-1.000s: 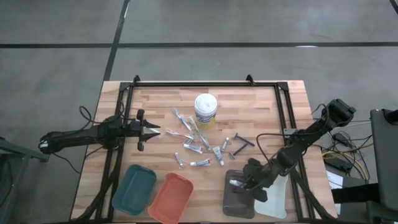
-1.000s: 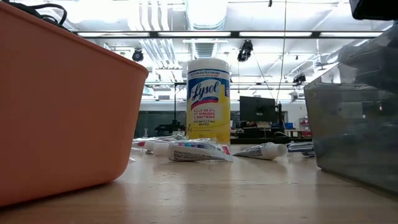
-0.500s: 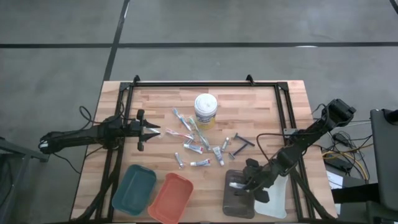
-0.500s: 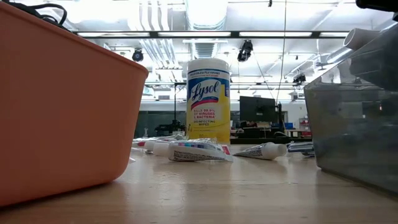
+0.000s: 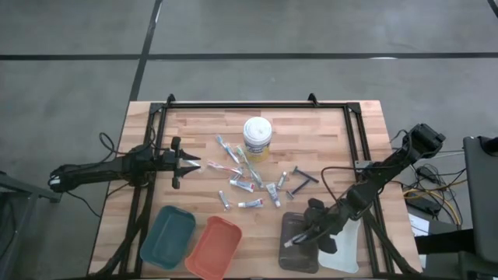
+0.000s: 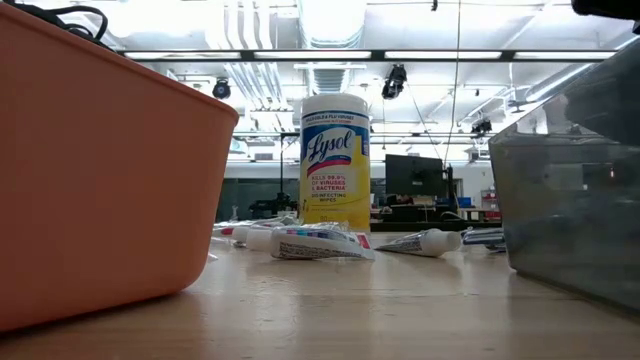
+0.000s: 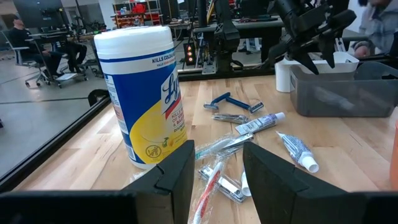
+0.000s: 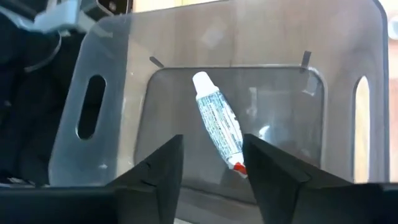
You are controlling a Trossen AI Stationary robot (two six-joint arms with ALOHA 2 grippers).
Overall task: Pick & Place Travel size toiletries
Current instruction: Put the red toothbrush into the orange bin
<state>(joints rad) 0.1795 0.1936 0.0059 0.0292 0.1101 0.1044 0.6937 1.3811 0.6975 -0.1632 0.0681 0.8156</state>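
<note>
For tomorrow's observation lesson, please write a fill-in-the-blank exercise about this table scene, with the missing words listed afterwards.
1. The tube lying in the grey bin has a ____ cap.
2. The right gripper hovers over the bin with its fingers ____.
3. The wipes tub stands ____ on the table.
4. Beside the teal tray sits an ____ tray.

Missing words: white; open; upright; orange

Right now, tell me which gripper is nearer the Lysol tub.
Left. The left gripper hovers over the table beside the Lysol tub, facing it across the toothbrushes. The right gripper is farther off, above the grey bin at the table's near edge.
</note>
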